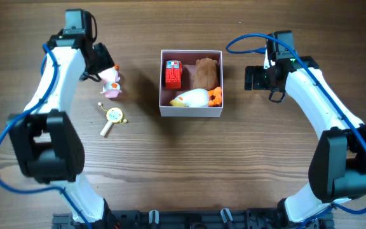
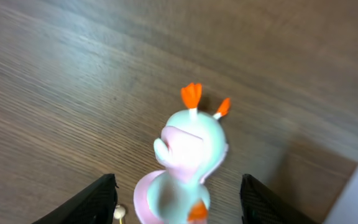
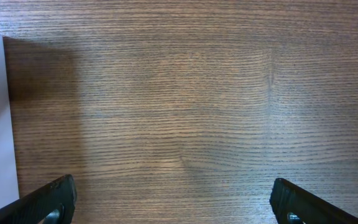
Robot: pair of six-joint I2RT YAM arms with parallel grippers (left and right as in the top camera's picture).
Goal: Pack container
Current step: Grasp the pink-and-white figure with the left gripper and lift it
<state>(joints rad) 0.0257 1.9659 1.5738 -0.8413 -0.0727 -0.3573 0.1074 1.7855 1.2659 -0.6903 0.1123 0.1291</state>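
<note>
The container (image 1: pixel 191 112) is sitting at the middle of the wooden table (image 1: pixel 189 172). It is holding a red toy (image 1: pixel 173 74), a brown plush (image 1: pixel 204 72), a white-and-yellow toy (image 1: pixel 191 98) and an orange piece (image 1: pixel 216 95). Left of it, the left gripper (image 2: pixel 178 193) is hanging with its fingers spread above a pink-and-white figure (image 2: pixel 188 149) (orange crest on top), not pinching it. A small yellow rattle-like toy (image 1: pixel 112 119) is lying near that figure. The right gripper (image 3: pixel 174 196) is hovering just right of the container, its fingers spread wide over bare wood and gripping nothing.
</note>
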